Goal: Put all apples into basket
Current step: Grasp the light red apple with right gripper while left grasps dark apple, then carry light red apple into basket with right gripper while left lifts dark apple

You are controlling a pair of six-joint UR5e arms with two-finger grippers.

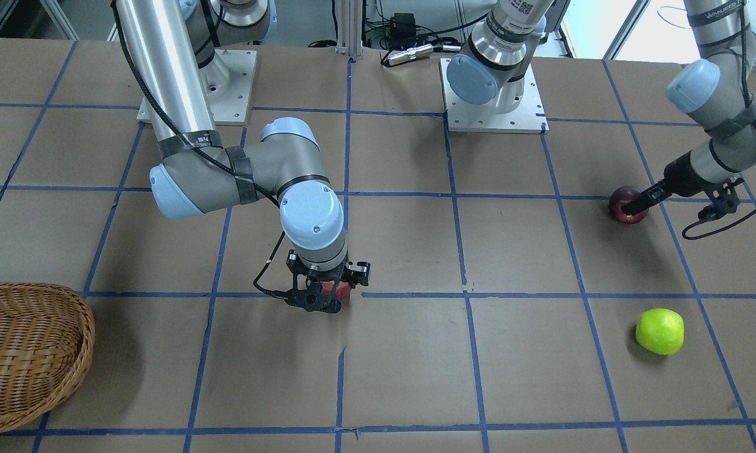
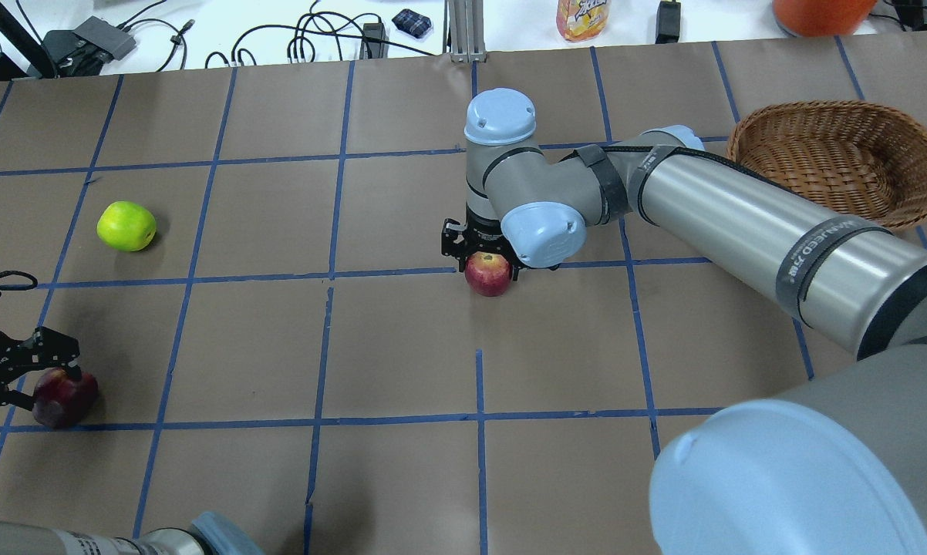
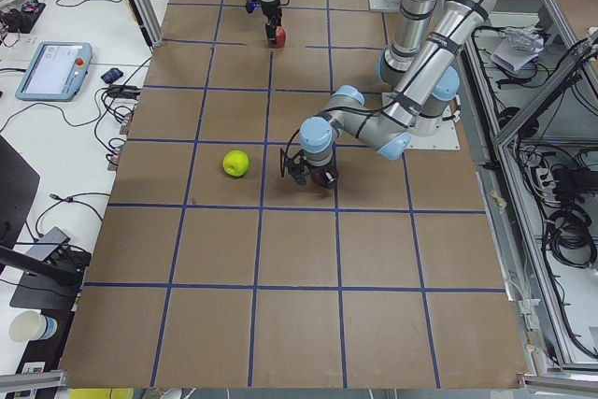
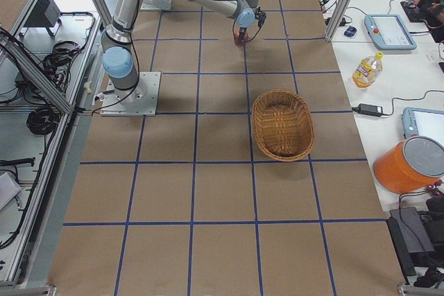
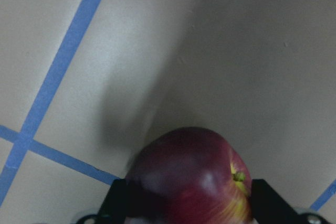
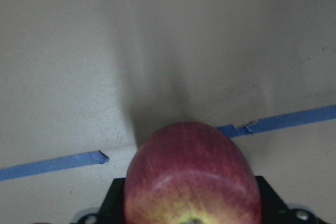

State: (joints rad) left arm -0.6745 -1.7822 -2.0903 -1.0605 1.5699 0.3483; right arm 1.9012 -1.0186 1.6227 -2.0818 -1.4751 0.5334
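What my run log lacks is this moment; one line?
left gripper closing on maroon apple; right gripper closing on red apple; green apple loose; basket empty

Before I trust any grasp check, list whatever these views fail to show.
Red apple: front-facing view, mostly covered by the right gripper.
Basket: same view, cut by the left edge.
Left gripper: overhead view, partly cut by the left edge.
Both wrist views: bottom edge crops each gripper, so grip contact is unclear.

Silver tube arms (image 1: 164, 69), pale-blue joint caps (image 1: 311, 214), black cables (image 1: 265, 192).
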